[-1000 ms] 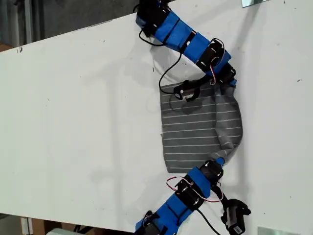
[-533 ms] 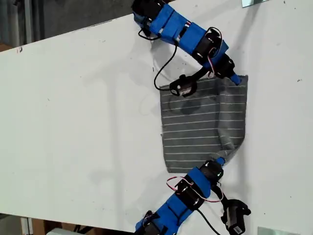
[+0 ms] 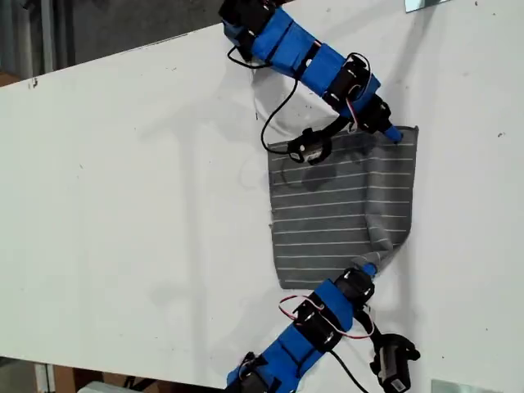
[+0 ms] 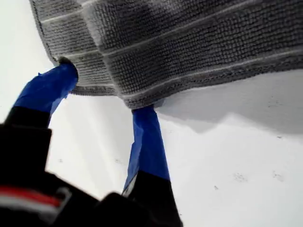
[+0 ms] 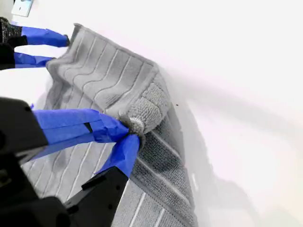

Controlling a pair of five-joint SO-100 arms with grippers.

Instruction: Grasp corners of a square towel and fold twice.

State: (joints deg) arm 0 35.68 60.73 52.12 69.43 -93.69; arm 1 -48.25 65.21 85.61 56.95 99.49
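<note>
Towel [image 3: 336, 213] [image 5: 94, 80]: dark grey cloth with thin white stripes, lying on the white table [image 3: 123, 205], right of centre in the exterior view, between the two blue arms.

Nearest, at the bottom of the exterior view: my second gripper [image 3: 370, 268] [image 5: 132, 127], blue-taped fingers pressed together on a bunched corner [image 5: 144, 111] of the cloth. Edge beside that corner lifted and rolled over the striped face, forming a raised ridge along the exterior view's right side [image 3: 385, 246].

Middle ground: rest of the cloth flat on the table, stripes running from the exterior view's left to its right, edge toward the exterior view's left straight.

Farther, toward the top of the exterior view: my first gripper [image 3: 395, 133] [image 4: 104, 90] [image 5: 57, 49], fingers spread apart, one tip against the cloth's edge and the other just under it, nothing clamped between them. Far corner [image 3: 412, 131] [image 5: 75, 28] lying flat beside those fingertips.

Beyond, at the exterior view's top edge: small metal plate [image 3: 426, 4] [image 5: 21, 7] on the table.
</note>
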